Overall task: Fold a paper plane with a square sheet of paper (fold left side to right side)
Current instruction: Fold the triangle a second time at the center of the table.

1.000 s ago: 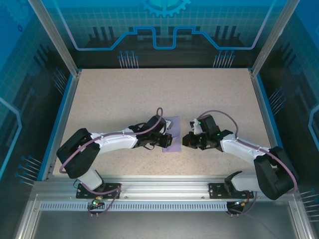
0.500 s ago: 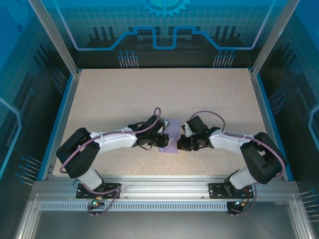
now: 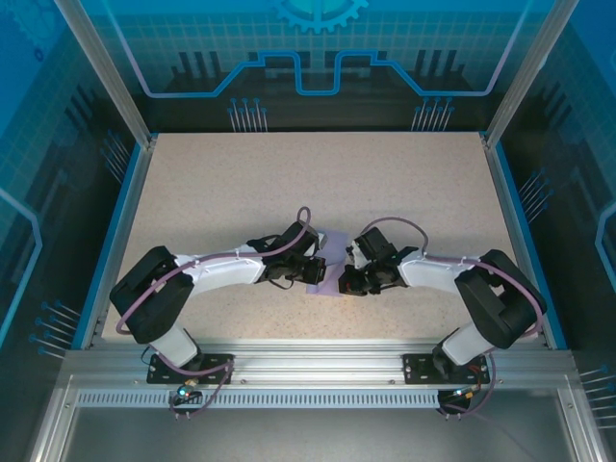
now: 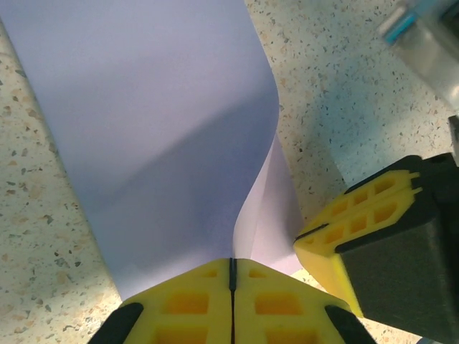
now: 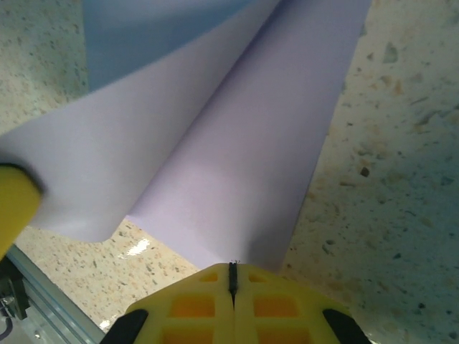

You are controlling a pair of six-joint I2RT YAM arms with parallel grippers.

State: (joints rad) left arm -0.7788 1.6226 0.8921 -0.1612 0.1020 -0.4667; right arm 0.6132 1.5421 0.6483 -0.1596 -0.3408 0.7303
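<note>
The square sheet of paper (image 3: 333, 241) is pale lavender and lies at the table's middle, between my two grippers. In the left wrist view the sheet (image 4: 158, 129) is curled over itself. Its raised flap runs down into the seam of my left gripper (image 4: 232, 261), which is shut on it. My right gripper (image 5: 232, 266) is shut, with its tips against the near edge of the flat lower layer (image 5: 244, 165). From above, my left gripper (image 3: 322, 272) and right gripper (image 3: 344, 281) nearly meet over the paper. The right fingers (image 4: 358, 215) sit at the lower layer's corner.
The speckled beige table (image 3: 241, 183) is bordered by blue rails (image 3: 115, 241) on the left and right and by an aluminium frame (image 3: 318, 361) in front. Both arm bases are bolted to that frame. A blue printed backdrop stands at the back.
My right arm has swung left, and its gripper has come in against the paper's right side. My left gripper has stayed almost still, holding the flap.
</note>
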